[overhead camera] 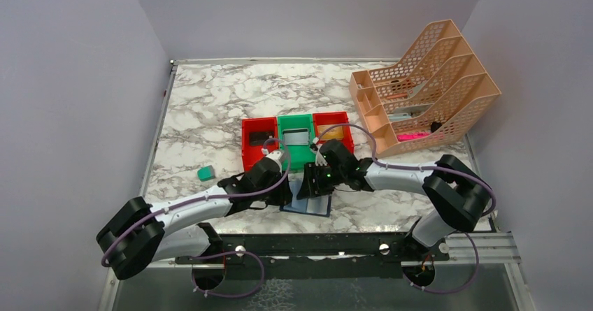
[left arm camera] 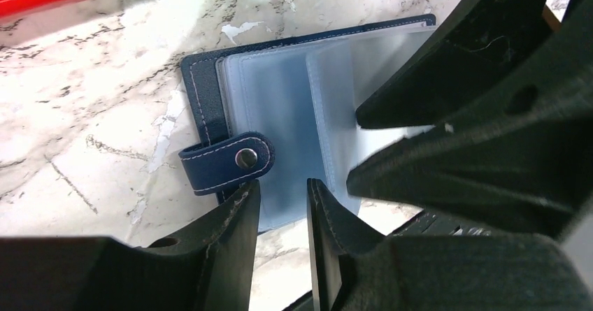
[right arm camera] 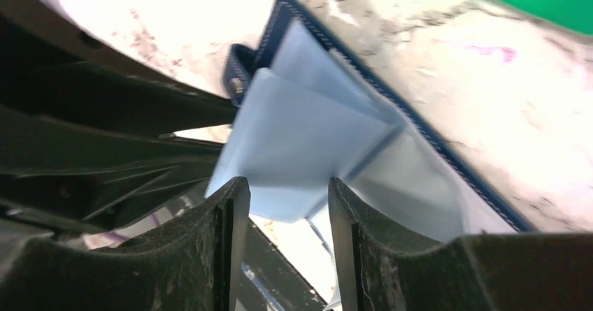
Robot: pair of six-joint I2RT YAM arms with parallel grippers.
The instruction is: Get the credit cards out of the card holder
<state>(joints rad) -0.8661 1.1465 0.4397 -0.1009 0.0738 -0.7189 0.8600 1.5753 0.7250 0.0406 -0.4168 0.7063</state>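
Card holder [overhead camera: 316, 206] lies open on the marble table [overhead camera: 210, 108], just in front of the green bin [overhead camera: 302, 158], with both arms meeting over it. The overhead view hides the fingertips; the wrist cameras show them. Left gripper [left arm camera: 281, 186] has its fingers apart, astride the holder's near edge beside the snap tab [left arm camera: 227, 161]. Right gripper [right arm camera: 288, 185] is likewise spread, a raised pale blue pocket leaf [right arm camera: 301, 136] between its fingers, unpinched. Only the overhead view shows the credit cards [overhead camera: 296, 138], one in each of the green and red bins [overhead camera: 249, 161].
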